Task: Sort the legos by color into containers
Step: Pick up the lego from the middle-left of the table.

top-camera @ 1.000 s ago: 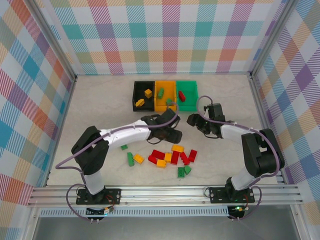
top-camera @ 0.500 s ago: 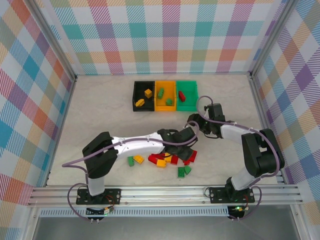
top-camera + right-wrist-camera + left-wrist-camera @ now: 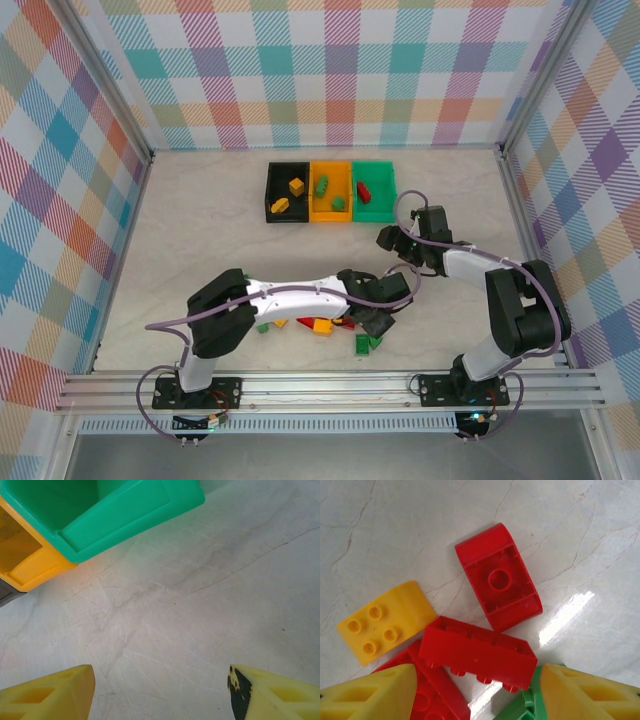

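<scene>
- Three bins are set side by side near the far edge of the table (image 3: pixel 200 220), about the middle. A black bin (image 3: pixel 269 190) is on the left, an orange bin (image 3: pixel 330 219) is next, and a green bin (image 3: pixel 380 207) is on the right.
- Two yellow bricks (image 3: pixel 296 185) are seen in the black bin, two green bricks (image 3: pixel 322 185) in the orange bin, and one small red brick (image 3: pixel 364 189) in the green bin.
- A pile of bricks (image 3: pixel 322 326) is left on the table close to the near edge. Red, yellow and green ones are mixed in it.
- The left gripper (image 3: pixel 374 322) is held low over the right end of the pile.
- In the left wrist view the left gripper (image 3: pixel 479 685) is spread wide, and nothing is pinched. A long red brick (image 3: pixel 477 652) is seen between its fingers (image 3: pixel 370 695); it cannot be told if the brick is touched.
- An upturned red brick (image 3: pixel 499 583) and a yellow brick with four bumps (image 3: pixel 385 621) are lying just past the long one. A green brick corner (image 3: pixel 520 711) is tucked by the right-hand finger.
- The right gripper (image 3: pixel 388 240) is held near the green bin's front right corner.
- Its fingers (image 3: pixel 50 690) are spread apart too — only bare table is seen between them.
</scene>
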Controlling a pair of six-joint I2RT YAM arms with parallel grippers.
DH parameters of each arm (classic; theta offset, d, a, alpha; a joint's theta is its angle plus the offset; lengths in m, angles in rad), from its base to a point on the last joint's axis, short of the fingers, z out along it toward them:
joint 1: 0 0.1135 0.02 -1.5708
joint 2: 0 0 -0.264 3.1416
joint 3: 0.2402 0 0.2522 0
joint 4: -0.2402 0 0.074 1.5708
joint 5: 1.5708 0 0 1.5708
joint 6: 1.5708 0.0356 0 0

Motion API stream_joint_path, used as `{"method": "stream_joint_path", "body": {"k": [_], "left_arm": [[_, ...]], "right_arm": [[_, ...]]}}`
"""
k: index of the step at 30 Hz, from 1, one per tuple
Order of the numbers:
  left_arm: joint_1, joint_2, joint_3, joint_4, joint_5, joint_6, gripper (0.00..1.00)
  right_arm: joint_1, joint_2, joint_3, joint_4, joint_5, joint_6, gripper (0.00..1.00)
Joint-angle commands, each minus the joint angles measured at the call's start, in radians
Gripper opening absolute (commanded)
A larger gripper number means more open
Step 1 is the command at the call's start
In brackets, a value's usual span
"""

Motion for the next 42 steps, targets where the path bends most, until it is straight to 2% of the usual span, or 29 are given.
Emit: {"method": "stream_joint_path", "body": {"k": [1, 16, 26, 30, 34, 39, 42], "left_arm": [[-0.002, 0.06, 0.07, -0.103, -0.001, 0.056, 0.68], [0.043, 0.132, 0.171, -0.213, 0.008, 0.142, 0.73], [0.065, 0.179, 0.181, -0.2, 0.068, 0.14, 0.73], [0.065, 0.173, 0.176, -0.189, 0.068, 0.132, 0.69], [0.066, 0.146, 0.17, -0.171, 0.056, 0.131, 0.6], [0.08, 0.075, 0.139, -0.123, 0.029, 0.113, 0.59], [0.12, 0.011, 0.096, -0.065, 0.057, 0.074, 0.6]], "right_arm": [[-0.005, -0.018, 0.011, 0.004, -0.005, -0.005, 0.71], [-0.007, -0.018, 0.009, 0.008, -0.016, 0.002, 0.71], [-0.007, -0.017, 0.01, 0.006, -0.011, -0.001, 0.71], [-0.007, -0.019, 0.006, 0.012, -0.012, 0.001, 0.71], [-0.006, -0.019, 0.008, 0.011, -0.014, 0.0, 0.71], [-0.007, -0.019, 0.011, 0.007, -0.011, -0.002, 0.71], [-0.007, -0.02, 0.007, 0.006, -0.004, -0.002, 0.71]]}}
